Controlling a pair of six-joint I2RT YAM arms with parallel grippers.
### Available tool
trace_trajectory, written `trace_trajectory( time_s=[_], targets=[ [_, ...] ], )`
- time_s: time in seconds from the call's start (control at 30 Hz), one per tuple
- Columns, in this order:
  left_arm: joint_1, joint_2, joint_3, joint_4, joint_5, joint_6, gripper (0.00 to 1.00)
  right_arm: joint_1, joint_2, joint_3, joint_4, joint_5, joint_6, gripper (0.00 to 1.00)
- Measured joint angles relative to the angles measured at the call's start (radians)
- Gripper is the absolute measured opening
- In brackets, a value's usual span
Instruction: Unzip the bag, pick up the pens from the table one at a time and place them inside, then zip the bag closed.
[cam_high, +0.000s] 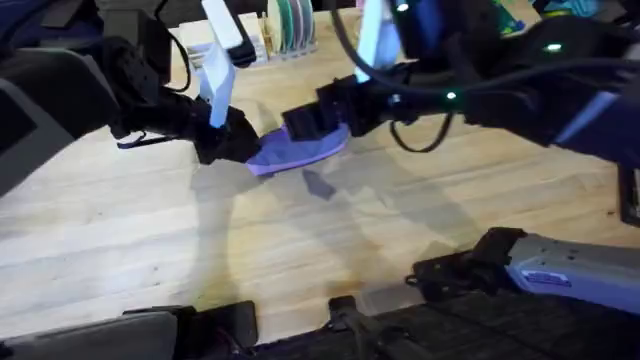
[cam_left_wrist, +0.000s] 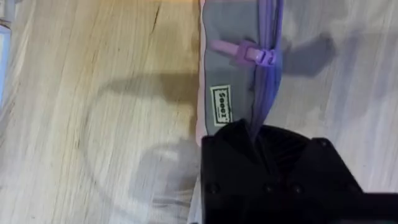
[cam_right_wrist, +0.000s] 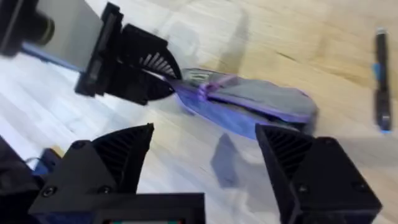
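Table (cam_high: 120, 240): a wide butcher-block top, with broad bare planks toward the near edge and plenty of room there for either arm to swing.
Bag (cam_high: 300, 150): lavender pouch lying in the far middle of the table, one end lifted a little off the wood.
Handling: soft and light (it sags like cloth), so it will likely slide or bunch unless one end is pinned; the zipper pull (cam_left_wrist: 249, 55) is the place to take hold for opening.
Left gripper (cam_left_wrist: 255, 134): clamped tight on the bag's end seam, anchoring it.
Right gripper (cam_right_wrist: 205, 155): fingers spread wide, holding nothing, poised just above the bag's other end.
Pen (cam_right_wrist: 382, 81): thin and dark, lying on the table apart from the bag; rigid, small, and apt to roll.
Edges: clutter lines the far edge, so I'd keep moves nearward.
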Motion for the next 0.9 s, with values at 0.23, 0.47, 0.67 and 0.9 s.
trace_trajectory(
  time_s=[0.23,0.47,0.67,0.9],
  targets=[
    [0.0,0.0,0.0,0.0,0.0,0.0,0.042,-0.068,-0.067,0.0,-0.058,0.076,-0.101,0.998],
    [0.0,0.0,0.0,-0.001,0.001,-0.001,0.945,-0.161,-0.059,0.001,-0.037,0.166,-0.145,0.998],
    [0.0,0.0,0.0,-0.001,0.001,0.0,0.992,-0.247,0.009,0.028,-0.03,0.192,-0.175,0.998],
    [0.0,0.0,0.003,-0.02,-0.012,0.0,0.992,-0.295,0.136,0.149,-0.026,0.203,-0.204,0.998]
  ],
)
